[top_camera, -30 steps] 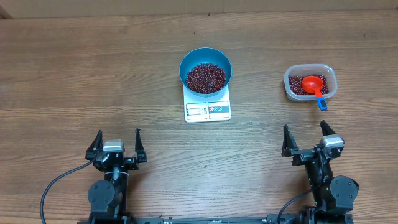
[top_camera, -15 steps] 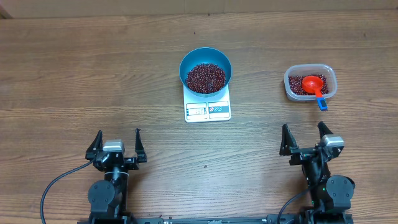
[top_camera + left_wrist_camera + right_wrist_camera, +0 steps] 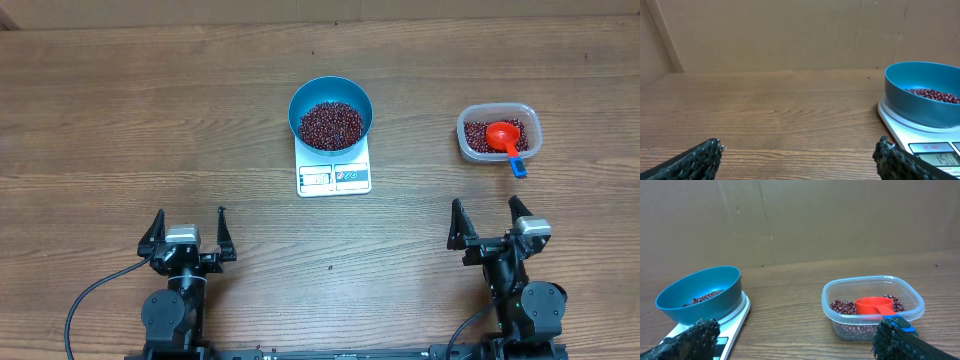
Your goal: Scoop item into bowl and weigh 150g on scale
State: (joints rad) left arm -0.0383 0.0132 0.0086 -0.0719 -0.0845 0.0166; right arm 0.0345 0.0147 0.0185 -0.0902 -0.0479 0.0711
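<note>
Sitting nearby: a clear rounded-rectangular plastic tub (image 3: 461, 132) of beans is lying on the brown wooden table (image 3: 150, 120), with a red plastic scoop (image 3: 503, 134) resting inside.
Beans: small dark red-brown beans (image 3: 331, 124) are heaping loosely in the round deep bright blue bowl (image 3: 297, 100).
Bowl: it is sitting on the small white square kitchen scale (image 3: 334, 177), left of the tub.
Left gripper (image 3: 190, 213): it is gaping wide and empty, with the bowl well ahead to its right.
Right gripper (image 3: 486, 204): it is gaping wide and empty, with the bowl well ahead to its left.

One blue bowl (image 3: 298, 108), one white scale (image 3: 334, 178), one clear tub (image 3: 500, 106), one red scoop (image 3: 503, 134), two heaps of beans (image 3: 331, 124), one left gripper (image 3: 189, 232), one right gripper (image 3: 484, 222).
</note>
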